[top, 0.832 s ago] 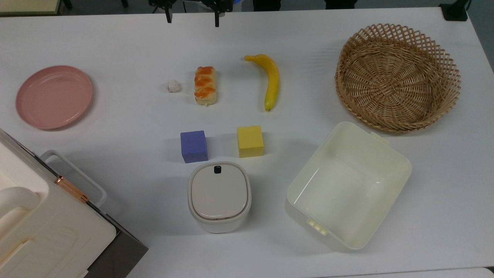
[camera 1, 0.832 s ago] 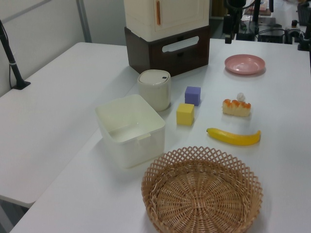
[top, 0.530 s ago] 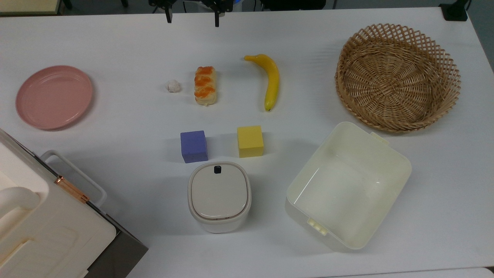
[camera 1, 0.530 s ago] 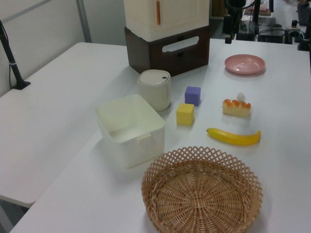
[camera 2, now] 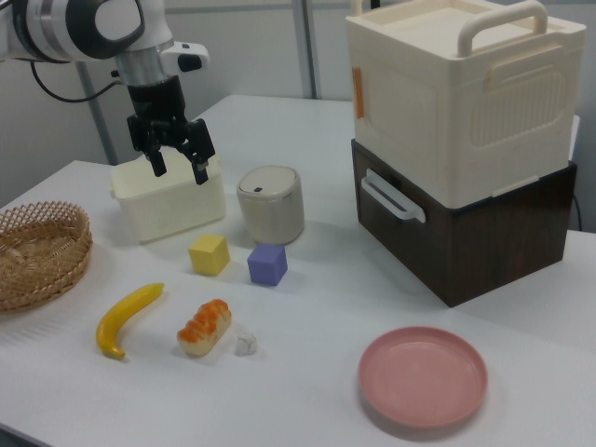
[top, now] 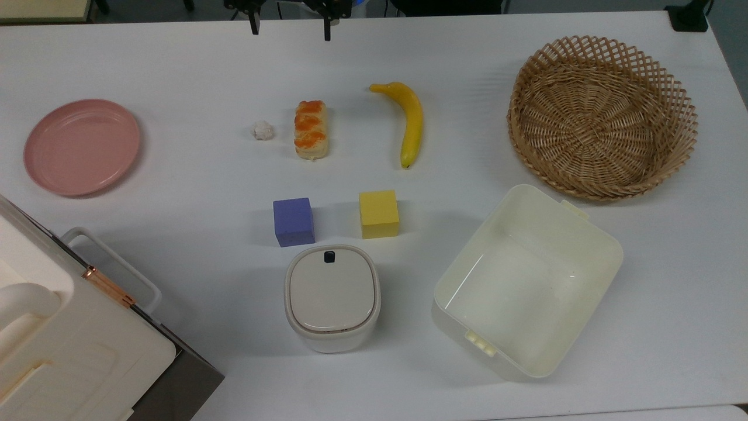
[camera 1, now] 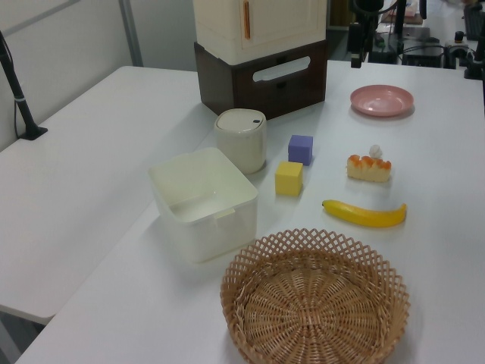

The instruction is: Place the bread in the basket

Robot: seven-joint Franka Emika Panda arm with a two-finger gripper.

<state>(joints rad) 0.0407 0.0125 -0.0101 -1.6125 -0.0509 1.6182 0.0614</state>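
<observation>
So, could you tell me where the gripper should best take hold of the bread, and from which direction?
Probably from straight above, across the middle of the bread. It lies flat on the table, long axis vertical in the top view, so the open gripper spans its narrow width. The whitish lump on the top view's left sits close, so finger room there looks tight.

Tan bread (top: pixel 310 130) with orange glaze; light-brown lattice-rimmed basket (top: pixel 602 117); yellow banana (top: pixel 408 121); pink plate (top: pixel 82 146).
</observation>
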